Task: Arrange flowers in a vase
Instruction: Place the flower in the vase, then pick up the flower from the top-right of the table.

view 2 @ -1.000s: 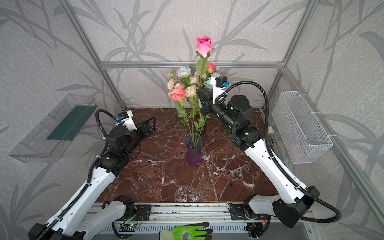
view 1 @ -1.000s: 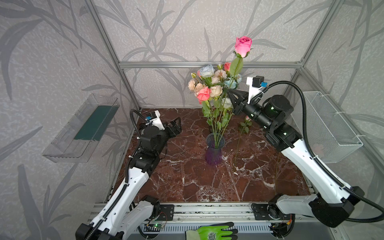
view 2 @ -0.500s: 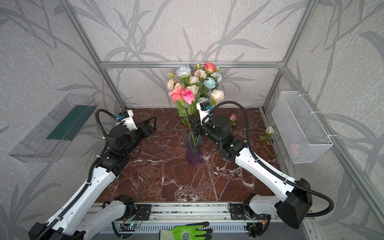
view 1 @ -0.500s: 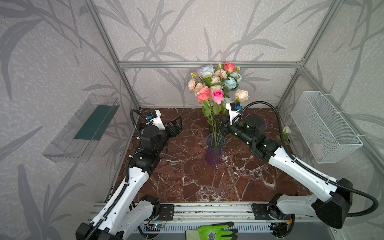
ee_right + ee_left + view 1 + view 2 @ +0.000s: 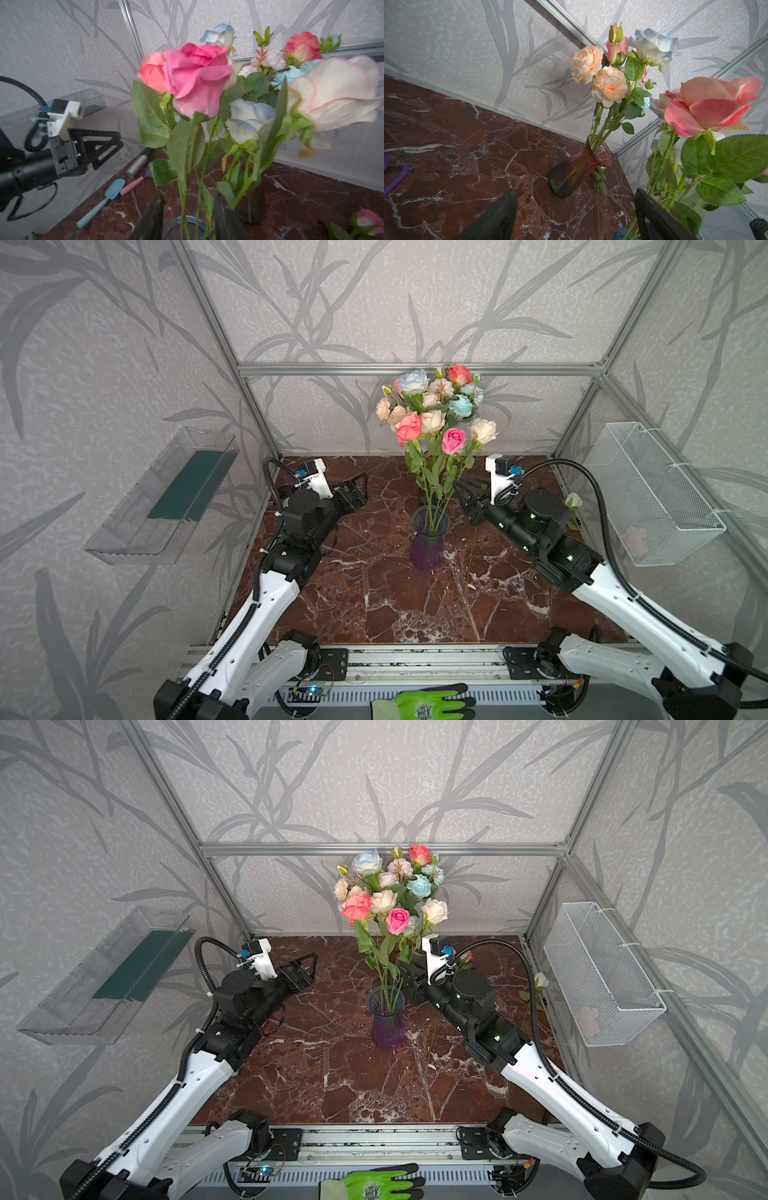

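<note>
Pink rose (image 5: 453, 440) stands with the other flowers (image 5: 430, 406) in the purple-tinted glass vase (image 5: 428, 545) at the middle of the marble table (image 5: 374, 593). My right pincer (image 5: 189, 194) sits just right of the vase rim, jaws apart around the stems, not pinching them. My left pincer (image 5: 363, 488), well to the left, gapes empty.

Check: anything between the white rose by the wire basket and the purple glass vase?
Yes. The right arm stretches between the white rose and the purple glass vase, with the right hand open at the vase's stems. A thin loose stem lies there too.
</note>
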`<action>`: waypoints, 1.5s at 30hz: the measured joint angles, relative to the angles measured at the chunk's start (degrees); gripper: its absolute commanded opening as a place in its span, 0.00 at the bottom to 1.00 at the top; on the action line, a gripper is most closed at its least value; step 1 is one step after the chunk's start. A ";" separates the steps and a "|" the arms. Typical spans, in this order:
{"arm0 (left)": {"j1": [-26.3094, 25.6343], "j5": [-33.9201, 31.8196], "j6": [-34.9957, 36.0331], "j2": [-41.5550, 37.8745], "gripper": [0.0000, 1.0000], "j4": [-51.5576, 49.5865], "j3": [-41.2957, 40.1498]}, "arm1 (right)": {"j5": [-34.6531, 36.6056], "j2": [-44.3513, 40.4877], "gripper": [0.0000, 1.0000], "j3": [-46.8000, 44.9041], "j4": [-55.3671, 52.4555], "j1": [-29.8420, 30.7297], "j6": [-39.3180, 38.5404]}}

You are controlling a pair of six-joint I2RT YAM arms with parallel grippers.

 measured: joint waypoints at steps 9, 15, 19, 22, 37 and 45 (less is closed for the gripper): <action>-8.52 2.99 1.57 0.02 0.86 -0.50 0.13 | 8.63 -8.11 0.36 -5.46 -15.89 -11.87 0.92; -16.06 4.72 1.14 2.01 0.86 -0.11 0.13 | 0.31 -0.57 0.46 -9.14 -21.24 -31.39 6.49; -18.73 5.86 0.79 3.34 0.85 -0.15 0.13 | -0.22 9.42 0.52 -8.37 -22.67 -32.83 7.82; -19.21 6.10 -0.04 3.37 0.85 0.35 0.11 | -1.64 15.17 0.53 -7.96 -22.86 -36.59 9.01; -19.45 5.86 -1.05 2.45 0.85 1.09 0.11 | -8.00 33.77 0.58 0.44 -21.31 -36.00 7.63; -19.45 2.75 0.83 1.90 0.85 -0.85 0.13 | -9.29 53.99 0.55 20.41 -22.97 -31.23 8.37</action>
